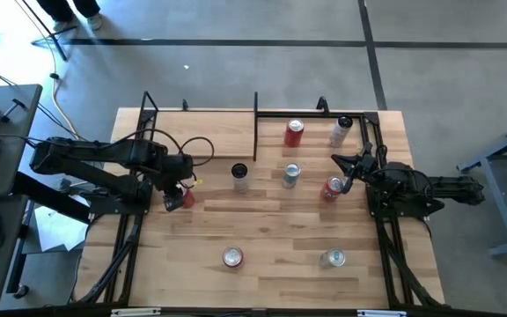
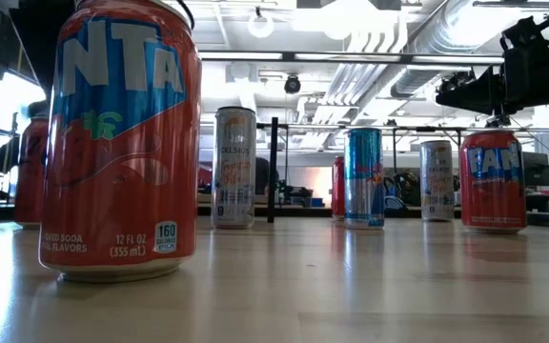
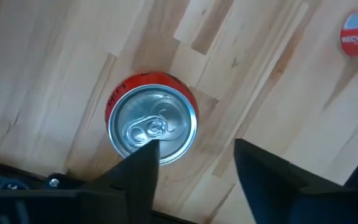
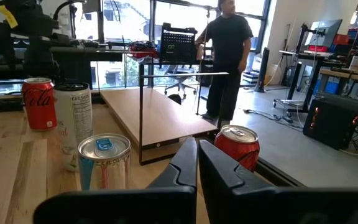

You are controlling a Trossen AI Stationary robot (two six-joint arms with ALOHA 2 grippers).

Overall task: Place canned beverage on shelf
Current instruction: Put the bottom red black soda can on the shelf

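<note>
A red can (image 3: 153, 118) with a silver top stands upright on the table's left part, also seen in the high view as the red can (image 1: 180, 199). My left gripper (image 3: 196, 146) hangs over it, pointing down, open. One finger (image 3: 138, 171) shows in front of the can's rim, the other (image 3: 260, 174) over bare wood beside it. The shelf (image 4: 157, 118), a pale board with black rod uprights, lies along the far edge; the same shelf (image 1: 202, 119) is bare in the high view. My right gripper (image 4: 197, 149) waits at the table's right, level and shut.
Other cans stand about: a white one (image 1: 240, 174), a blue-topped one (image 1: 290, 174), red ones (image 1: 294, 132) (image 1: 331, 187), a white one (image 1: 341, 130), and two near the front edge (image 1: 232, 256) (image 1: 333, 257). A person (image 4: 225, 56) stands beyond the table.
</note>
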